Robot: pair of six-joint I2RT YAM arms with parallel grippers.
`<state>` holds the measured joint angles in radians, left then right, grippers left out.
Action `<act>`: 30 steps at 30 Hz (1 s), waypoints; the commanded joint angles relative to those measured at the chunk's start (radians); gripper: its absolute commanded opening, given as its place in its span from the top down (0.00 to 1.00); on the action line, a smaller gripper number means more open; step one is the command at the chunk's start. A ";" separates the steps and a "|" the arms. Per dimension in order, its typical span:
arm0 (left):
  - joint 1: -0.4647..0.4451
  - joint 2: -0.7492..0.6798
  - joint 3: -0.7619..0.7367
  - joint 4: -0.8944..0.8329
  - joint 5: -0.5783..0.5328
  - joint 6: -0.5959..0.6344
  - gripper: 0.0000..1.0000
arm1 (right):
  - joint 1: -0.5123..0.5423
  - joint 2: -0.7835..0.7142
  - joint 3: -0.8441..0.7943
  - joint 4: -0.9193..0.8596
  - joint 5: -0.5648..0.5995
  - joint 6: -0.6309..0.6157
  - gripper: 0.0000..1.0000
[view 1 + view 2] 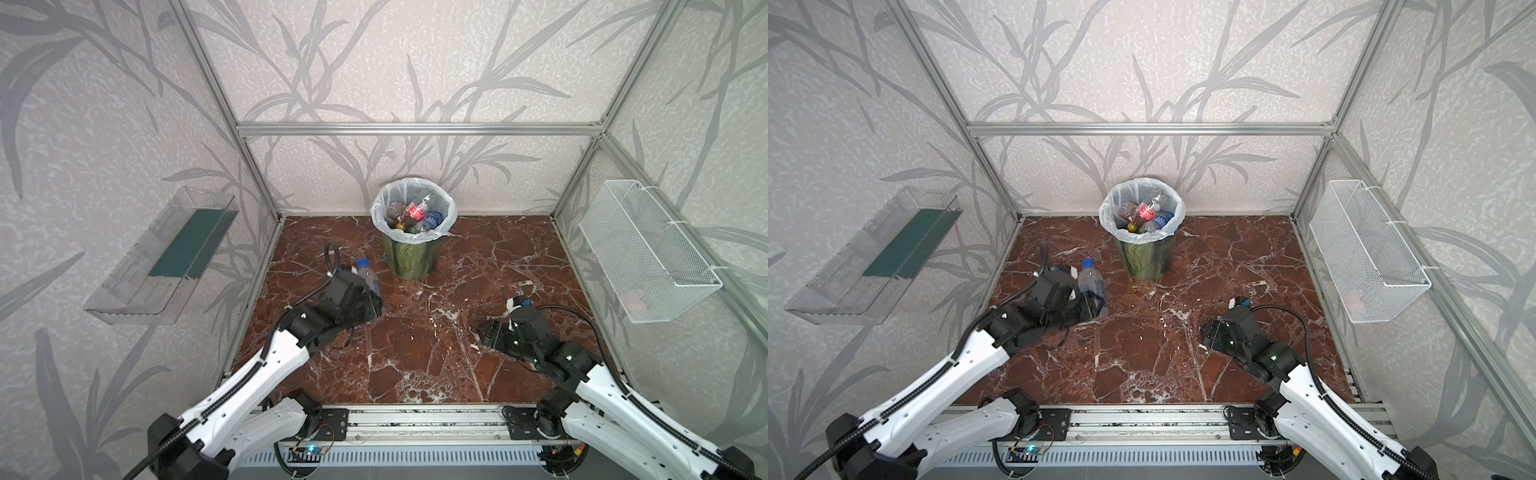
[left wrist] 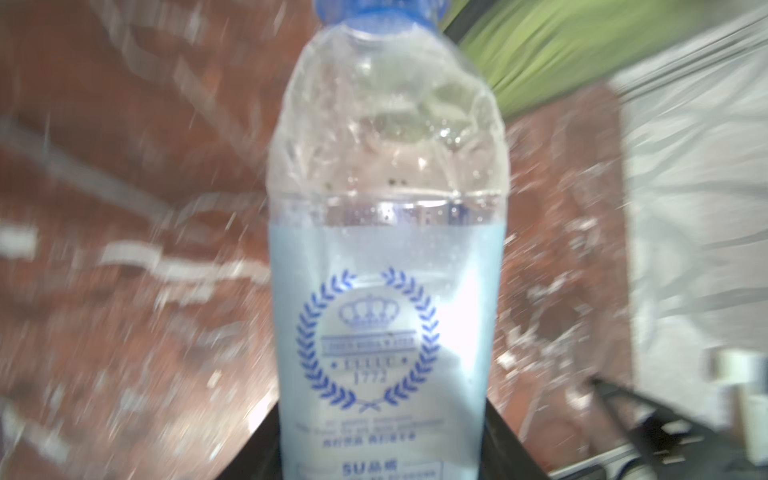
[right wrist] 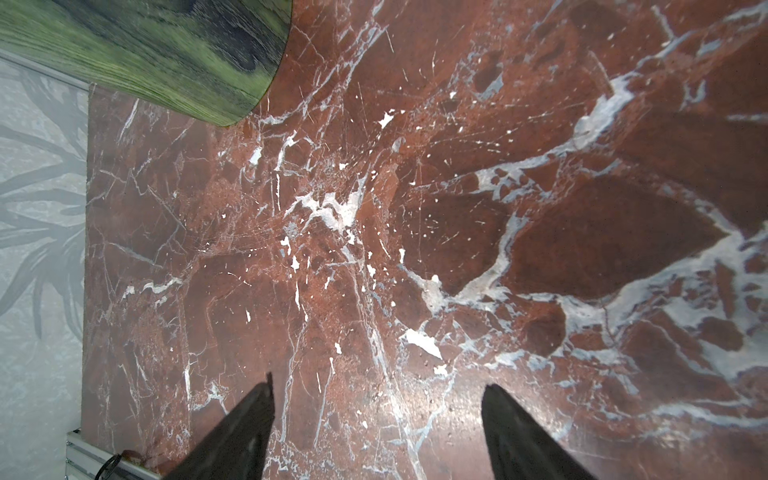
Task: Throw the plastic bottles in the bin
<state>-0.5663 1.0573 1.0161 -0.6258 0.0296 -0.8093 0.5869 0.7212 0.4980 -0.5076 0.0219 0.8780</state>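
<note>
A clear plastic bottle (image 1: 368,275) (image 1: 1091,281) with a blue cap and pale blue label stands tilted left of the bin, and my left gripper (image 1: 369,296) (image 2: 384,451) is shut on its lower body. It fills the left wrist view, bottle (image 2: 386,249). The bin (image 1: 409,258) (image 1: 1144,259), green and wavy-patterned with a white bag liner, stands at the back middle. Several bottles lie inside it, among them a red-labelled one (image 1: 415,214). My right gripper (image 1: 481,332) (image 3: 378,388) hovers low over the floor at the right, open and holding nothing.
The floor is red-brown marble (image 1: 415,353). A clear plastic tray (image 1: 162,257) hangs on the left wall and a white wire-mesh basket (image 1: 648,253) on the right wall. Aluminium frame posts edge the cell.
</note>
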 commanded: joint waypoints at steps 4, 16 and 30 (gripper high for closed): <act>0.103 0.397 0.722 -0.023 0.115 0.176 0.40 | -0.003 -0.030 0.084 -0.064 0.039 -0.026 0.21; 0.149 0.489 0.924 -0.213 0.064 0.174 0.06 | -0.015 -0.054 0.097 -0.094 0.037 -0.032 0.20; 0.221 -0.088 0.195 -0.131 -0.041 0.127 0.06 | -0.018 -0.013 0.056 -0.032 0.028 -0.030 0.20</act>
<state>-0.3653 0.9623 1.2613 -0.7738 0.0017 -0.6678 0.5735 0.7048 0.5606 -0.5648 0.0505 0.8486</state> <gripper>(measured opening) 0.941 0.802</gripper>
